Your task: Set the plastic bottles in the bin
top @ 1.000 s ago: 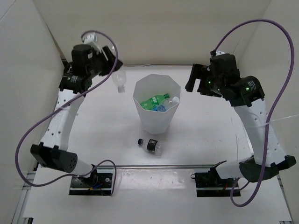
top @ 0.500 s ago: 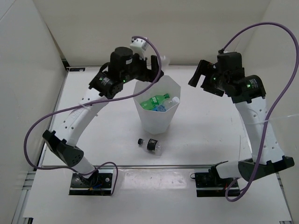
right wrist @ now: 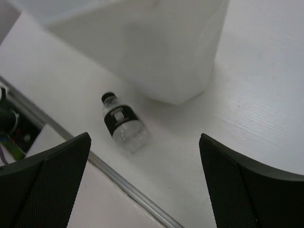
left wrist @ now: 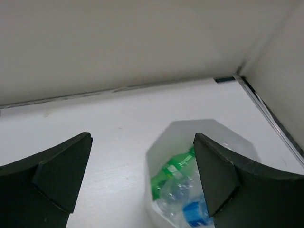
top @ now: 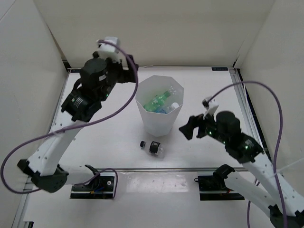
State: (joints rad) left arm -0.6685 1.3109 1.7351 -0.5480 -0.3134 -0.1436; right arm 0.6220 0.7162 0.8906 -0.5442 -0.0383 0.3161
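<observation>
At about ten o'clock from the bin (top: 159,124) in the overhead view, the left gripper (left wrist: 141,142) hangs high over the table (top: 109,123), just outside the bin's faceted rim. Its jaws stand wide apart with nothing between them. The left wrist camera looks past both dark fingers (left wrist: 57,175) down into the bin's mouth.

At the centre of the table the bin stands upright, white and translucent, narrowing toward its base. Bottles lie piled inside it. A green bottle (top: 156,100) lies tilted across the pile, a clear bottle with a blue label (left wrist: 192,211) lies under it toward five o'clock, and other clear plastic shows among them. How many clear bottles are there I cannot tell.

At roughly six o'clock from the bin, near its base but apart from it, the black-labelled bottle (top: 153,147) lies on its side on the table, with its black cap pointing toward ten o'clock.

At about four o'clock from the bin, the right gripper (right wrist: 145,142) is well above the table, jaws spread and empty. In the right wrist view that lying bottle sits between its two fingers (right wrist: 52,185), and neither touches it.
</observation>
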